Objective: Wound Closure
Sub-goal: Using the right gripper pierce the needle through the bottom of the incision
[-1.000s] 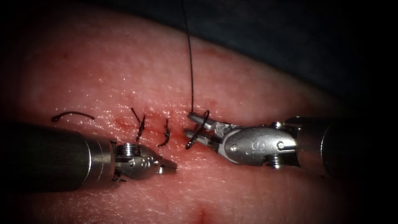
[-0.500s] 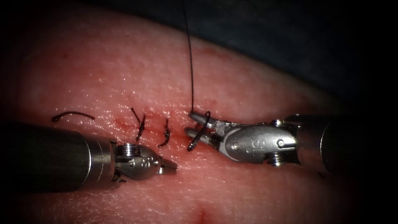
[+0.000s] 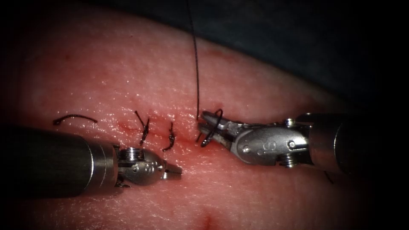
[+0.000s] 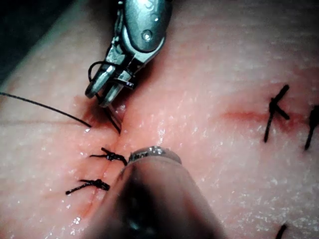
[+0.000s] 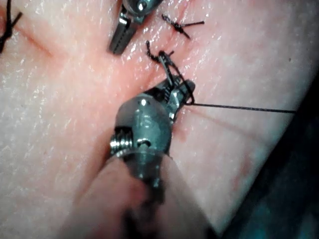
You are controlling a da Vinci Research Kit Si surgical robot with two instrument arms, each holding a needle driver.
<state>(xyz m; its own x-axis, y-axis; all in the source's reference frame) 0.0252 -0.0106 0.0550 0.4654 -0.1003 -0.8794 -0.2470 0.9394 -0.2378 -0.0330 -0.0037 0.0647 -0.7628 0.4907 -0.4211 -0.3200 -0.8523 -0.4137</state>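
1. I see my right tool [image 3: 206, 123] on the right side of the cut [image 3: 128, 126], with its tip at the right end of the stitched line. A loop of thread [image 3: 197, 64] is wound around its two jaws. Compared with one second ago, the jaws are still open and the tool has moved a little up and to the right.
2. I cannot tell if the jaws grip something between them.
3. The long thread goes from the tissue [image 3: 255, 85] beside the right tool's tip straight up and out of the endoscope view.
4. My left tool [image 3: 175, 170] rests low, below the cut, with its jaws together, and it holds nothing. It has not moved.
5. Two finished knots [image 3: 145, 127] sit on the cut between the tools.
6. A cut end of thread [image 3: 74, 117] lies on the tissue, well to the left.
7. I cannot find the needle.
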